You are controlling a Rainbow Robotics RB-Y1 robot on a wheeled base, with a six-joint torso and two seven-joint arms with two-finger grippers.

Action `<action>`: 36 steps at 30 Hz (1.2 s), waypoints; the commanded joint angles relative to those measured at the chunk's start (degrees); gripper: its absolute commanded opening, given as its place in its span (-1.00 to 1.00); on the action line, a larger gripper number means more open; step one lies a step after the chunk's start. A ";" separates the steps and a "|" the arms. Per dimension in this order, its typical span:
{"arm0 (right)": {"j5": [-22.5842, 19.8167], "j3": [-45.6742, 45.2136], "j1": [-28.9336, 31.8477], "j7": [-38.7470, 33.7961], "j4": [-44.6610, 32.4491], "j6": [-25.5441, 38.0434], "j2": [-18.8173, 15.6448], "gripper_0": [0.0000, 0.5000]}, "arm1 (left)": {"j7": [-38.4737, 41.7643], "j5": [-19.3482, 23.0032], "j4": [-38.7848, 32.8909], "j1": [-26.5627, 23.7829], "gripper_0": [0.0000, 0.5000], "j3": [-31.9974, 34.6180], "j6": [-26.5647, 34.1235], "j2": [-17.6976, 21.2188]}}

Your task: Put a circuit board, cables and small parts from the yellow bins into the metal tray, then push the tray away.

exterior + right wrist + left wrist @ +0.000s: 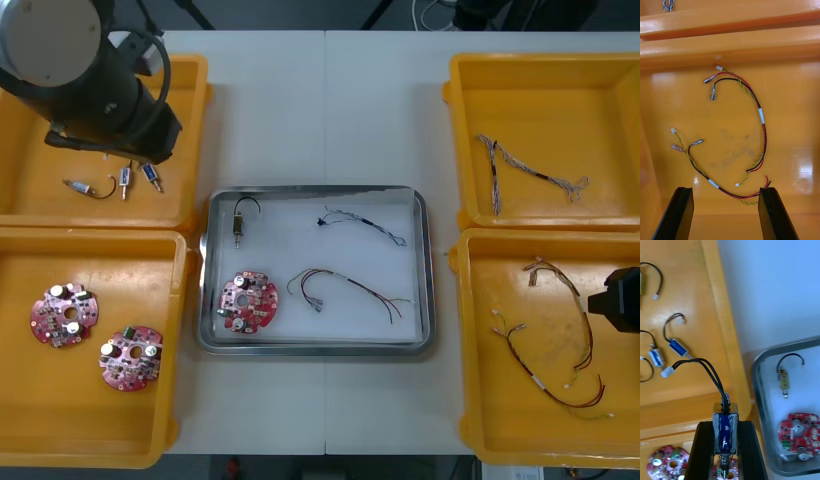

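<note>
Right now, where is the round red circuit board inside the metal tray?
Front view: the round red circuit board lies in the metal tray's near left corner, beside the red and yellow cable, with a small metal part beyond it.

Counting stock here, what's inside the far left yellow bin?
Small metal parts with black leads lie loose in the yellow bin. The left arm covers much of it, hiding what's beneath. The left hand holds one blue-bodied part.

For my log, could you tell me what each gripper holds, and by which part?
The left gripper, over the far left bin, clamps a small metal part by its blue body. The right gripper, over the cables, holds nothing.
</note>
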 commanded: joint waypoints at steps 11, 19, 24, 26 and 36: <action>0.26 -1.26 0.32 -2.06 -1.31 0.17 -0.57 1.00 | 20.57 1.37 -3.92 0.03 -1.00 -15.21 -5.88 -5.84; 0.26 -1.26 0.23 -2.06 -1.31 0.17 -0.57 1.00 | 20.48 -0.83 2.58 -0.33 -1.00 -21.72 -12.82 -7.51; 0.09 -1.26 0.23 -2.06 -1.40 0.17 -0.57 1.00 | 20.57 -2.32 6.19 -0.59 -1.00 -25.59 -17.30 -7.95; 0.00 -1.26 0.23 -2.06 -1.40 0.17 -0.57 1.00 | 20.48 -2.59 7.33 -0.59 -1.00 -26.46 -18.62 -8.13; -0.35 -0.99 0.23 -1.88 -1.84 0.17 -0.57 1.00 | 20.66 -3.64 11.90 -1.29 -0.99 -31.03 -24.42 -9.27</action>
